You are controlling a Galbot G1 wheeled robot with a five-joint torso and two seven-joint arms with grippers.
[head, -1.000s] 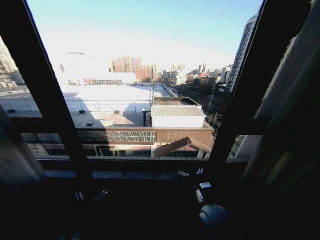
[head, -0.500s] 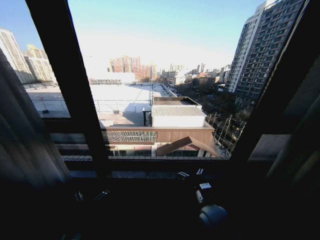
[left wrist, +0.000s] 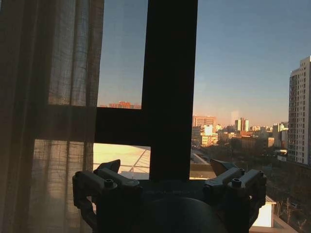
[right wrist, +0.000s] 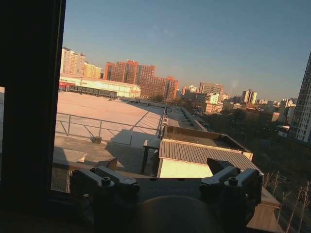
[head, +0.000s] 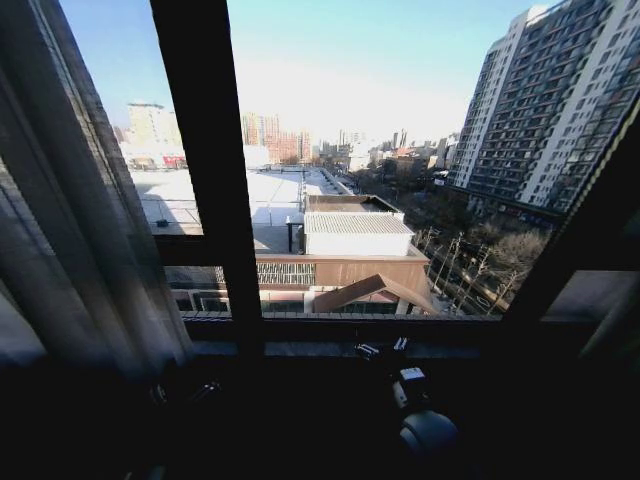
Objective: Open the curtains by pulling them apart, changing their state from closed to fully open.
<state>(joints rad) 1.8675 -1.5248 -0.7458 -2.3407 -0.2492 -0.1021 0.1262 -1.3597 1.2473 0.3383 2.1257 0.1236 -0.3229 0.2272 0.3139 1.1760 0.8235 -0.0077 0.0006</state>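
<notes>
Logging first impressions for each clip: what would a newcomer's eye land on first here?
First, the bright city view through the bare glass, cut by a dark window frame bar left of centre. Next, the sheer pleated curtain bunched at the left edge of the head view, beside that bar. Low in the wrist views, the left pincer and right pincer both stand open, holding nothing.

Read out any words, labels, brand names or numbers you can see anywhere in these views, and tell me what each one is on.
No text can be read in any view.
Left pincer: faint embossed marking on its body, too dim to read.
Distant red sign on a rooftop building: too small to read.
Curtains: no print.
</notes>
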